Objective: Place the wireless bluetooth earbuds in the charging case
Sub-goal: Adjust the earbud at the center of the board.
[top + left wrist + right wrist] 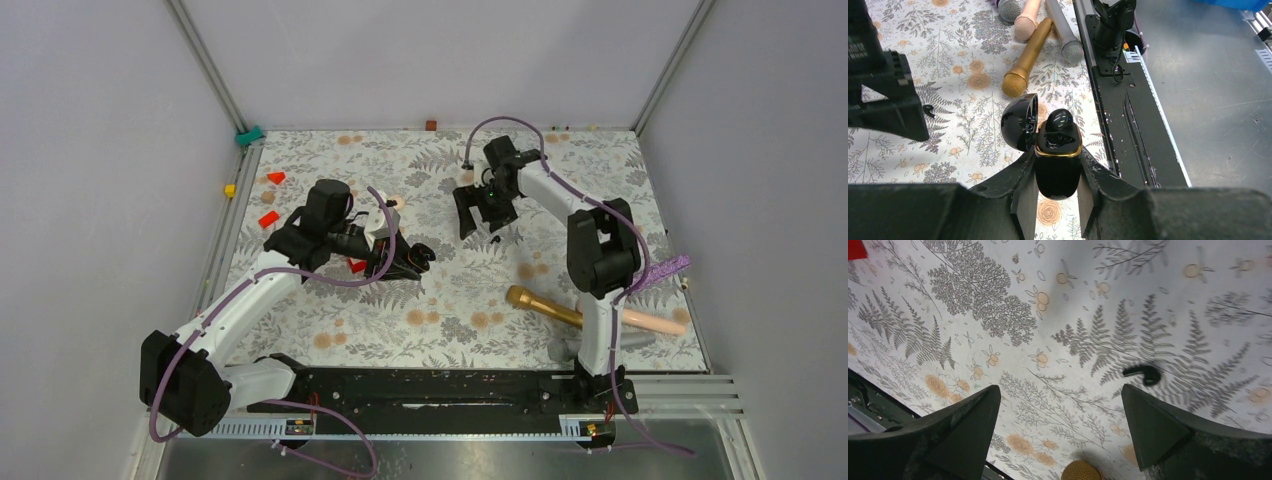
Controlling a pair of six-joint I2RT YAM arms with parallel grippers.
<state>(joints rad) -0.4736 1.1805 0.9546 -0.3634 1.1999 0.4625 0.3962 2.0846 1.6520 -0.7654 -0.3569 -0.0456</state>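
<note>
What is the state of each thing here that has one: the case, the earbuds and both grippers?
Case: lid open, clamped between the left fingers.
Earbud in case: sits in the case, top sticking out.
Loose earbud: lying on the table, not held.
Left gripper: shut on the case.
Right gripper: open, empty, above the loose earbud.

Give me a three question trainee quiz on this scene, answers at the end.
1. True or false: the charging case is clamped in the left jaws with its lid open.
2. Multiple choice: the loose black earbud lies A) inside the case, B) on the floral cloth under the open right jaws, C) gripped in the right jaws.
3. How many earbuds show seated in the case?
Key: 1 true; 2 B; 3 one seated earbud.
</note>
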